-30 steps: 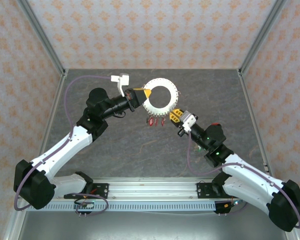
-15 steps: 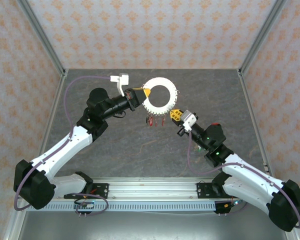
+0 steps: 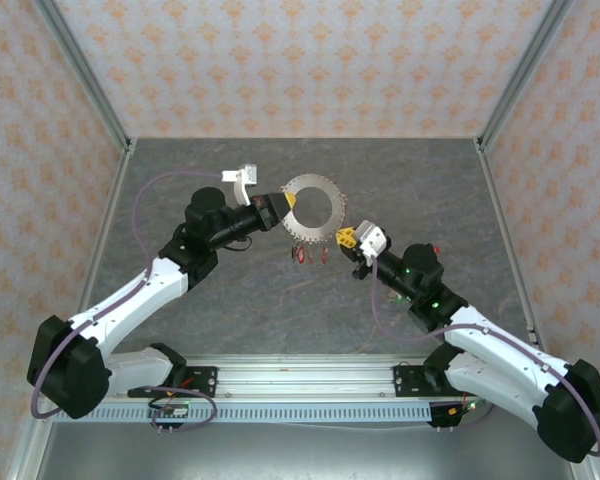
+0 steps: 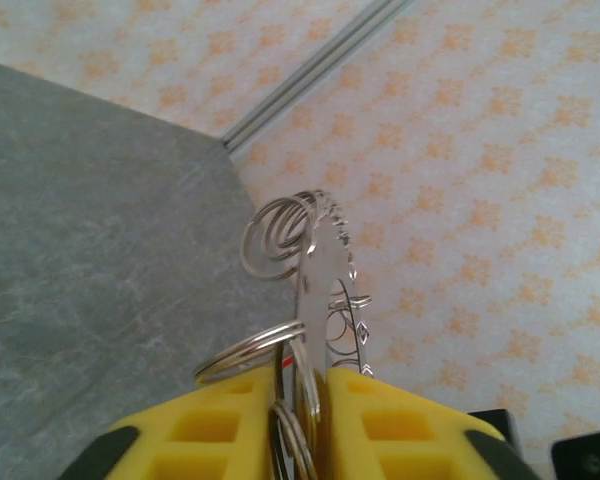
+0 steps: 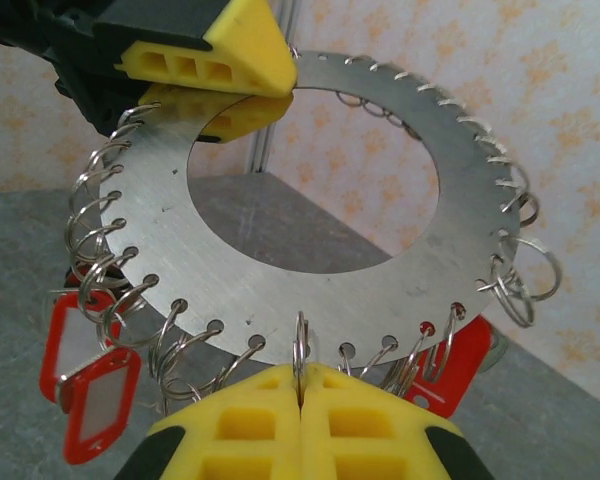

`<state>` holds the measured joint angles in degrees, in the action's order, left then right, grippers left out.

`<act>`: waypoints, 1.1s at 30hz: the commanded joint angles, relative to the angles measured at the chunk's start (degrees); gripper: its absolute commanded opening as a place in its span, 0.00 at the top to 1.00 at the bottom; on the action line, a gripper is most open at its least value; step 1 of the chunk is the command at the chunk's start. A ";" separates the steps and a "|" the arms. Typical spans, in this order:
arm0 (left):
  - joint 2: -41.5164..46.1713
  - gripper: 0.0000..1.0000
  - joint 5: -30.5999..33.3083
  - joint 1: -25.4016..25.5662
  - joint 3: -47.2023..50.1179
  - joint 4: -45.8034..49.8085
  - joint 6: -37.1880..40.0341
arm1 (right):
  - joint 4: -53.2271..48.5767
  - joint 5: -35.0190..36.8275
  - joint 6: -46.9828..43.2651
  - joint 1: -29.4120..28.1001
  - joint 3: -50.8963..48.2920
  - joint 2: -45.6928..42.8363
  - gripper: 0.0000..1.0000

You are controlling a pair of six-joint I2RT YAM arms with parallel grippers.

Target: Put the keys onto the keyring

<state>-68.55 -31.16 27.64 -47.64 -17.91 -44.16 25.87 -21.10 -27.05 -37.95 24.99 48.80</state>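
Several red keys (image 5: 100, 400) hang on the keyring (image 5: 230, 290) (many loops (image 5: 105, 205) vacant). Left gripper (image 4: 302, 385) pinches its rim; right gripper (image 5: 300, 372) pinches one loop (image 5: 300, 335).

The left gripper (image 4: 302, 390) sits at the bottom edge, its two yellow fingers (image 4: 215, 430) close together. The keyring (image 4: 317, 270) rises edge-on out of the narrow gap between them, a thin metal plate leaning slightly right. Small wire loops (image 4: 275, 235) hang off its rim, a cluster near the top and more just above the left finger. A speck of red (image 4: 291, 362) shows beside the plate low down. Behind lie the grey table (image 4: 90, 220) on the left and a patterned wall (image 4: 480, 150) on the right, with a metal rail (image 4: 310, 62) where two walls meet
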 commanded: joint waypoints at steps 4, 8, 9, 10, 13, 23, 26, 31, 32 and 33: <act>-1.91 0.70 3.41 -0.43 2.90 4.90 -2.86 | -5.10 -5.25 2.11 -0.37 4.14 2.70 1.00; -4.02 0.62 3.95 -0.37 6.57 3.02 -5.19 | -7.95 -6.93 2.67 -0.37 4.20 4.99 1.00; -4.63 0.60 4.32 -0.22 7.60 2.89 -5.35 | -8.35 -6.79 3.00 -0.37 4.13 5.67 1.00; -5.25 0.59 5.03 -0.13 8.46 3.00 -5.26 | -8.88 -6.60 3.10 -0.37 4.10 6.46 1.00; -7.18 0.53 7.16 0.36 11.02 2.20 -5.53 | -10.27 -5.61 3.75 -0.37 4.45 9.15 1.00; -14.45 0.47 11.50 3.20 16.01 -4.40 -8.72 | -14.33 1.99 -1.34 -0.69 5.07 14.96 1.00; -14.38 0.42 13.84 3.30 17.19 -3.85 -9.26 | -16.46 7.37 -7.66 -3.39 5.23 15.99 1.00; -10.12 0.35 18.82 3.26 18.73 -0.69 -8.07 | -16.46 22.24 -20.27 -12.61 4.91 20.31 1.00; -9.00 0.35 19.63 3.14 18.59 0.39 -7.39 | -15.03 23.87 -21.80 -13.87 4.35 20.93 1.00; -7.65 0.34 20.51 3.29 18.35 1.53 -6.53 | -13.60 25.32 -23.50 -15.14 3.76 21.45 1.00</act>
<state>-80.18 -16.14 30.76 -29.17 -18.09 -52.42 9.47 -5.61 -41.56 -50.13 28.73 68.79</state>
